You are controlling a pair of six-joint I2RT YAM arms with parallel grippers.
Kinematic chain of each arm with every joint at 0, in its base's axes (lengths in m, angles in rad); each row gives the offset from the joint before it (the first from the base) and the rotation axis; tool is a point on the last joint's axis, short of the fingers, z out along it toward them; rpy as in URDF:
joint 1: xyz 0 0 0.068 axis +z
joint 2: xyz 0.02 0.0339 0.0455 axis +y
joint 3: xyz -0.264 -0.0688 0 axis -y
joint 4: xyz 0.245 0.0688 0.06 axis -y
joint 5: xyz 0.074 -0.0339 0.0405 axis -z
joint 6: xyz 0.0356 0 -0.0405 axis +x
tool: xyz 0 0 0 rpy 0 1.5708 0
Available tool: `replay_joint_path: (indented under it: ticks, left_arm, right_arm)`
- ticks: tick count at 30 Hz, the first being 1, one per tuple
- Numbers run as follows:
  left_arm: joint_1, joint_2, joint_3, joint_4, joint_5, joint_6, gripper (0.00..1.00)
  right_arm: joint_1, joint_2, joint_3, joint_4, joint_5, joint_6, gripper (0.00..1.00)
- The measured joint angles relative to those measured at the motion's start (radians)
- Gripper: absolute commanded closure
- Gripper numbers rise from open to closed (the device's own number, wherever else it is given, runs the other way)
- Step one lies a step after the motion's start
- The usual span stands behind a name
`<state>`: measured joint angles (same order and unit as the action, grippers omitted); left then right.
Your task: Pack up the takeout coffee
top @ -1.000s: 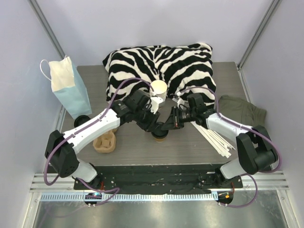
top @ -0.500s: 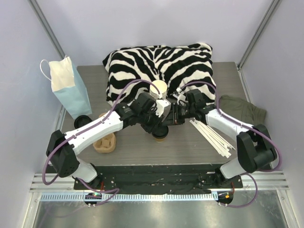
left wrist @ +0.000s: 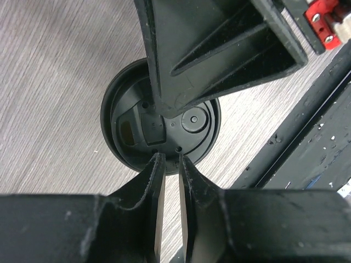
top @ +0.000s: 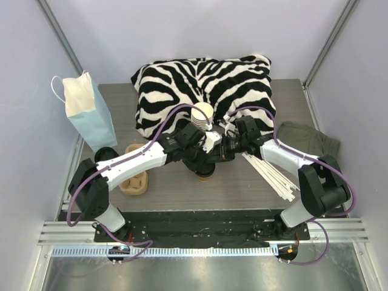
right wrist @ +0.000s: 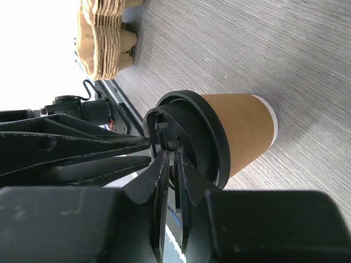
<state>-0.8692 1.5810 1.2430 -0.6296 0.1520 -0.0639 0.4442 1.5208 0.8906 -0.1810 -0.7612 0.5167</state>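
On grey table [right wrist: 307,49], takeout coffee [right wrist: 241,129], tan, black lid [left wrist: 123,104]

Top camera looks down from behind; both wrist cameras, close, probably share one takeout coffee [left wrist: 123,129] [right wrist: 241,131].

Identify arms by colour: left arm [top: 130,162] and right arm [top: 285,159] carry white link shells with black joint housings. Purple cable [top: 177,109] loops along each arm. You find bulky black shoulder blocks [top: 91,194] at each arm's root. Left pincer [left wrist: 167,156]: matte black fingers [left wrist: 151,186], flat inner faces, light scuffs. Right pincer [right wrist: 170,154]: same black, open triangular ribbing. Note red bracket [left wrist: 323,19] with silver screws behind it.
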Motion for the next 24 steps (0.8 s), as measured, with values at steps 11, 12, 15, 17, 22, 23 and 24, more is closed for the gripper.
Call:
replay_joint_path:
  ticks: [11, 12, 15, 17, 22, 23, 24]
  left_arm:
    - [-0.002, -0.052, 0.144, -0.079, -0.005, 0.018, 0.78]
    - [-0.003, -0.059, 0.153, -0.077, -0.004, 0.018, 0.78]
    - [-0.008, -0.069, 0.151, -0.075, -0.001, 0.016, 0.78]
    - [-0.013, -0.069, 0.126, -0.060, 0.002, 0.016, 0.79]
    - [-0.014, -0.039, -0.003, -0.042, 0.000, 0.020, 0.80]
    - [-0.014, -0.028, -0.023, -0.041, -0.001, 0.020, 0.80]
    - [-0.013, -0.015, -0.044, -0.044, -0.003, 0.021, 0.80]
  right_arm:
    - [0.004, -0.005, 0.000, -0.009, 0.001, -0.001, 0.83]
    - [0.005, -0.005, 0.000, -0.009, 0.001, -0.003, 0.82]
    - [0.006, -0.005, 0.000, -0.010, 0.001, -0.006, 0.83]
    - [0.006, -0.005, 0.000, -0.011, 0.001, -0.008, 0.83]
    - [0.006, -0.005, 0.000, -0.011, 0.001, -0.014, 0.83]
    - [0.006, -0.005, 0.000, -0.011, 0.001, -0.014, 0.84]
    - [0.006, -0.005, 0.000, -0.013, 0.001, -0.016, 0.84]
